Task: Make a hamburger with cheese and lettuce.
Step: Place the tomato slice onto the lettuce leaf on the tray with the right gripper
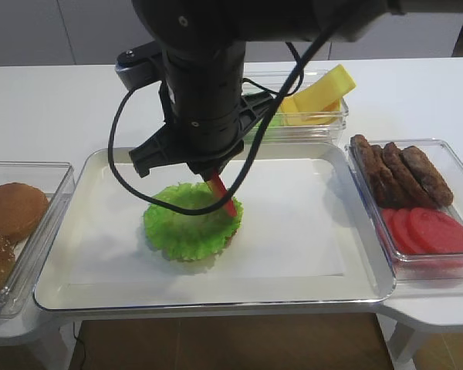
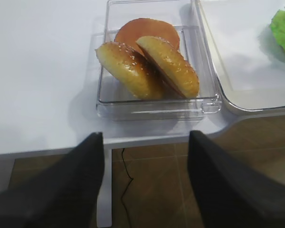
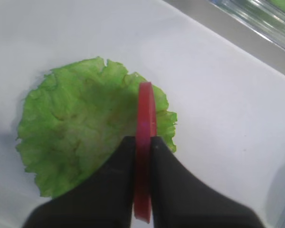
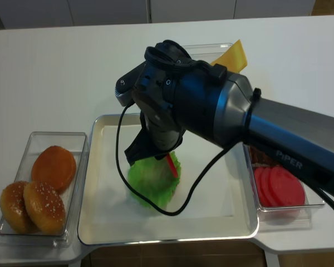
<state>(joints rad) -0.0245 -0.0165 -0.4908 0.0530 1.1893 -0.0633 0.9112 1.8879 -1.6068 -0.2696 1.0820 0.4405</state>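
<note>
Centrally on the tray (image 1: 92, 266) sits the hamburger (image 1: 191, 221), its frilly lettuce (image 3: 80, 137) on top. Right gripper (image 3: 142, 190) pinches a flat red tomato slice (image 3: 145, 118) edge-on above it. Behind the tray, a clear bin holds cheese (image 1: 318, 96); left bin has seeded buns (image 2: 147, 66). Left gripper (image 2: 145, 185) spread.

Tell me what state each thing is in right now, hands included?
Right hand: shut on tomato slice, held on edge above the lettuce.
Left hand: open, empty, off the table edge.
Lettuce: flat on the hamburger, in the tray.
Cheese: leaning in its bin.
Buns: tilted in their box.
</note>
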